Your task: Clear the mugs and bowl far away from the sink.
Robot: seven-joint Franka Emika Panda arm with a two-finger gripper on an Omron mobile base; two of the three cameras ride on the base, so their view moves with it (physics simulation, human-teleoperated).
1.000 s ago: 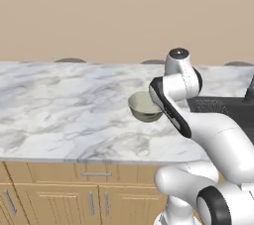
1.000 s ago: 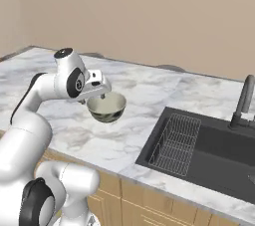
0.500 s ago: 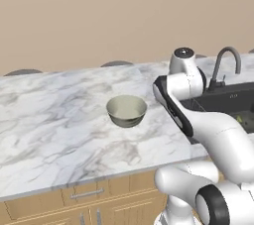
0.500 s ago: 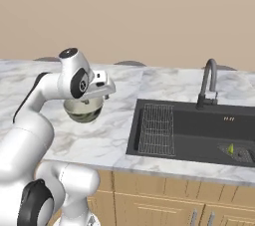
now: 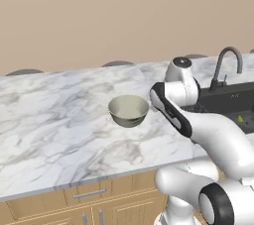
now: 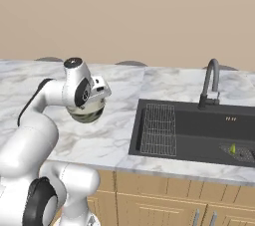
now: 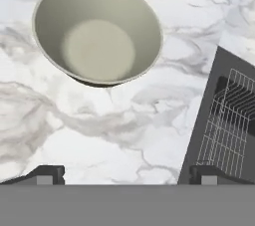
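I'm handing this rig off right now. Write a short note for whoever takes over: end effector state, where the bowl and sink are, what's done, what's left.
End effector: open, holding nothing, its fingertips spread wide and poised above the counter, between bowl and sink.
Bowl: upright and empty on the marble counter, left of the sink, not gripped.
Sink: wire rack at its left end, faucet behind, a small green item near the drain.
Done: cannot tell from this moment alone.
Left: judge whether the bowl sits far enough from the sink; if not, grasp it and carry it further left. Find the mugs.
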